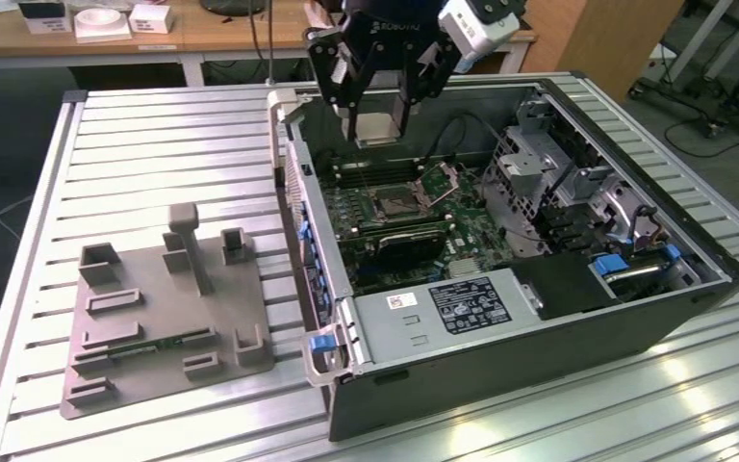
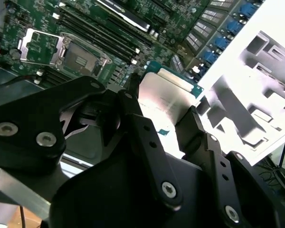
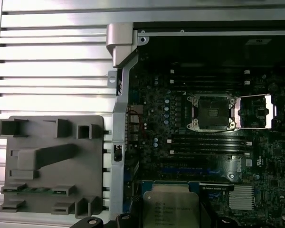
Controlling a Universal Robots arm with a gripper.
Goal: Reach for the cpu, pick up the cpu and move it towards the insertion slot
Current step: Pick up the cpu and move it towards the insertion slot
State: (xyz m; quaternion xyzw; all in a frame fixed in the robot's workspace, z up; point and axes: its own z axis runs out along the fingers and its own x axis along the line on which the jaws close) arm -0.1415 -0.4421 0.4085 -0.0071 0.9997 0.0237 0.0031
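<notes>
The cpu (image 1: 380, 127), a thin square chip with a silvery top, hangs above the back of the open computer case (image 1: 677, 318). My gripper (image 1: 383, 108) is shut on the cpu, one dark finger on each side. In the second wrist view the cpu (image 2: 167, 92) sits between the fingertips (image 2: 131, 90) of the gripper (image 2: 161, 105). The first wrist view catches the cpu (image 3: 171, 209) too. The insertion slot (image 1: 393, 204) is a square metal-framed socket on the motherboard with its flap (image 1: 445, 181) open. It lies below and in front of the cpu, and appears in both wrist views (image 3: 211, 112) (image 2: 80, 60).
A grey plastic tray (image 1: 151, 289) with raised posts lies on the slatted metal table (image 1: 151, 144), on the exterior view's left of the case; a narrow green circuit strip (image 1: 151, 345) rests in it. Memory slots (image 3: 209, 142), a black heatsink (image 1: 402, 248) and drive cages (image 1: 562, 183) crowd the case.
</notes>
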